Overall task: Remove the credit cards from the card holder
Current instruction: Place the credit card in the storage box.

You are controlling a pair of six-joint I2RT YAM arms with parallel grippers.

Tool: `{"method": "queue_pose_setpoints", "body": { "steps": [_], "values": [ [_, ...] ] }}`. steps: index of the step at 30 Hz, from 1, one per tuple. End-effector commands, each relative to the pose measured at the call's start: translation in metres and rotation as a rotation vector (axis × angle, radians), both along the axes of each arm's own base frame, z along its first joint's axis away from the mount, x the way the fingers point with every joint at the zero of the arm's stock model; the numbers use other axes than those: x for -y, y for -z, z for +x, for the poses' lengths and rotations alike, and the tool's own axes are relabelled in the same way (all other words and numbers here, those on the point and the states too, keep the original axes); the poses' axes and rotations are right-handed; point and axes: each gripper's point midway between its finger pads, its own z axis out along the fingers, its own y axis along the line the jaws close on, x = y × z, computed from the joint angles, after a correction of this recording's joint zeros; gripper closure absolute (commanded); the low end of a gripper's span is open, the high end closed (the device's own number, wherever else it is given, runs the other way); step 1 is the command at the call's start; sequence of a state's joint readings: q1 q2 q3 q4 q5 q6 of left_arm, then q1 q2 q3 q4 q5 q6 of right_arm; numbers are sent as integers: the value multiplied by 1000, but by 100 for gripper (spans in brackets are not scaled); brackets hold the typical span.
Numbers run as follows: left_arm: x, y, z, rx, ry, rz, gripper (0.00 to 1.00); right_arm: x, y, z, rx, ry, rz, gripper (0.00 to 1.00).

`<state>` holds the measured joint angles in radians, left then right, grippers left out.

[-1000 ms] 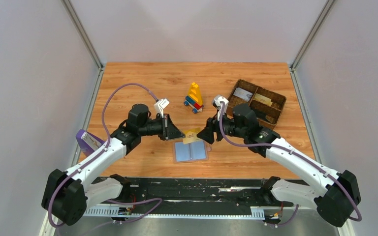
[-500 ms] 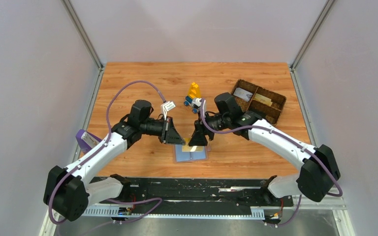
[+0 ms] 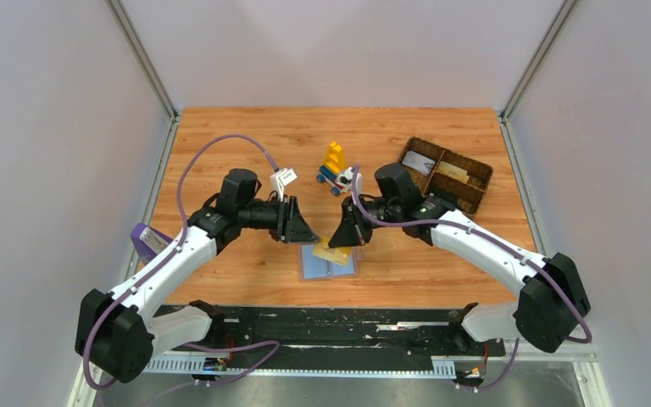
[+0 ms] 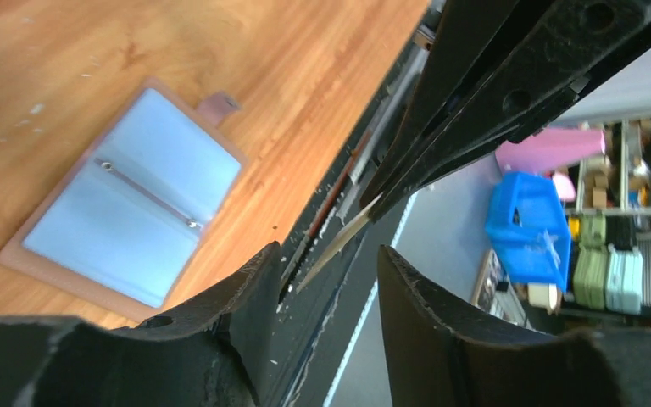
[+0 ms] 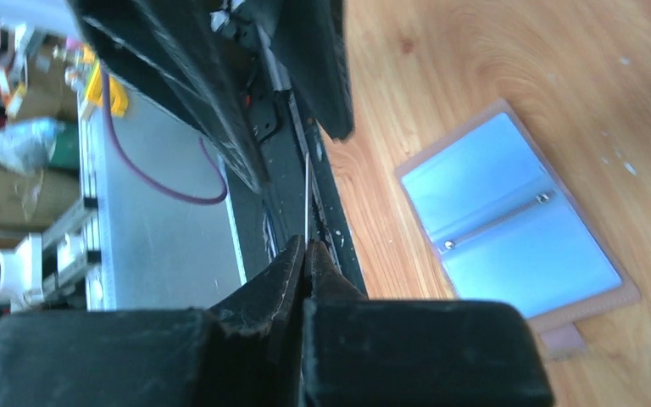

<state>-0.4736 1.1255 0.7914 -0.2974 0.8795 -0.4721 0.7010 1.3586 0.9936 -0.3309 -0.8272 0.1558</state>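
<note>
Your card holder (image 3: 329,264) lies open flat on the wood-grain counter (image 3: 246,136) at 6 o'clock. It shows two glossy light-blue panels, a riveted spine and a pinkish tab. The brown woven basket (image 3: 477,188) at 2 o'clock holds a greyish-white card (image 3: 418,164) in one compartment and a tan piece (image 3: 452,170) in the next. Your right tool (image 5: 307,248) is pressed together on a thin tan-gold credit card (image 3: 331,252), which hangs above the holder's 12 o'clock edge. Your left tool (image 4: 326,263) is spread, its fingers on either side of that card's edge without gripping it.
</note>
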Motion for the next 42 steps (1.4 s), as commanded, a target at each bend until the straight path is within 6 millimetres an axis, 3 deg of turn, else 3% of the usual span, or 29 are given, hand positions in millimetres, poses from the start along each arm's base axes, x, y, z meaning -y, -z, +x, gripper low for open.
{"method": "queue_pose_setpoints", "body": {
  "steps": [1, 6, 12, 13, 22, 24, 27, 31, 35, 42],
  "values": [
    [-10, -33, 32, 111, -179, -29, 41, 2, -44, 38, -26, 308, 127, 100],
    [-10, -50, 37, 135, -241, -119, 31, 13, -70, 58, -74, 551, 273, 100],
    [2, -69, 40, 102, -247, -301, 30, 22, -98, 67, -174, 736, 517, 100],
    [4, -64, 41, 81, -248, -308, 31, 23, -101, 70, -189, 772, 540, 100],
    [21, -73, 45, 39, -191, -452, 35, 20, -112, 75, -295, 957, 710, 100],
    [24, -72, 44, 35, -174, -457, 43, 17, -112, 74, -311, 950, 724, 100],
    [24, -74, 41, 39, -156, -473, 73, 12, -106, 68, -308, 908, 703, 98],
    [22, -72, 38, 47, -150, -464, 99, 5, -95, 56, -175, 785, 618, 82],
    [21, -67, 32, 56, -121, -427, 100, 7, -88, 46, -42, 612, 493, 65],
    [18, -53, 14, 58, 23, -297, 100, 31, -84, 33, 132, 342, 310, 54]
  ]
}}
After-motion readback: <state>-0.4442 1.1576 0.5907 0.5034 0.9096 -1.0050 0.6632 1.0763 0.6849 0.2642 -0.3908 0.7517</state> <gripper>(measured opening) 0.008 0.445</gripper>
